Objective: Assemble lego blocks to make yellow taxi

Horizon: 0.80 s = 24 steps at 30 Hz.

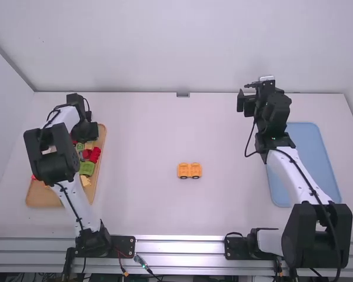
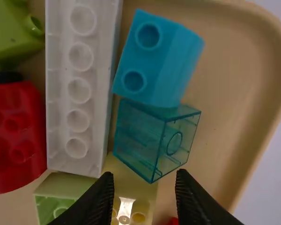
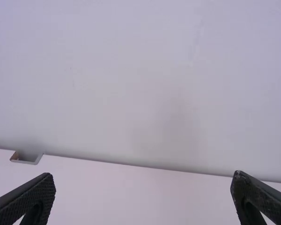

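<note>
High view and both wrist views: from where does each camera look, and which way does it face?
High view: above and behind the left arm and right arm, which both show, facing forward and down at the table.
Left wrist view: on that wrist, facing down over bricks in the tray; its own open jaws show.
Right wrist view: on that wrist, facing the wall beyond the table; its own open jaws show.
High view shares the tray with left wrist view, the wall with right wrist view.

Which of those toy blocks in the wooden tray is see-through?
The clear teal block, beside the long white block and next to the solid blue block. Inner edges show through its walls; the neighbouring blocks are opaque.
</note>
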Each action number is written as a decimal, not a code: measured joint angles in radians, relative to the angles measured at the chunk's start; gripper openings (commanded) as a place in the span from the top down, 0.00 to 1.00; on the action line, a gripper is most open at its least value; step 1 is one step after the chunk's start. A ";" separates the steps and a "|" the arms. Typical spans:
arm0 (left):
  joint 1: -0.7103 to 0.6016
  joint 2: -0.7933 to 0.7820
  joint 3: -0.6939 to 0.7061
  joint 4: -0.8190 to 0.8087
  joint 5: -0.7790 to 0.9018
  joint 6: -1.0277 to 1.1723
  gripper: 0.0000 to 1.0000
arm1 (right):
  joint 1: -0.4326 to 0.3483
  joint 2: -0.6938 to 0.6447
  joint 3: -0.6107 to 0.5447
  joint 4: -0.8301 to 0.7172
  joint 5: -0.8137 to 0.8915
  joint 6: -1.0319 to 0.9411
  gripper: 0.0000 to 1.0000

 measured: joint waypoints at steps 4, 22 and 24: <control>0.001 0.000 0.000 -0.001 -0.027 0.002 0.54 | 0.000 0.000 0.000 0.000 -0.002 0.000 0.01; 0.001 0.000 -0.030 -0.024 -0.052 0.003 0.59 | 0.000 0.000 0.000 -0.014 -0.002 0.001 0.01; 0.001 0.000 -0.045 -0.026 -0.052 0.003 0.58 | 0.000 0.000 0.000 -0.014 -0.003 0.000 0.01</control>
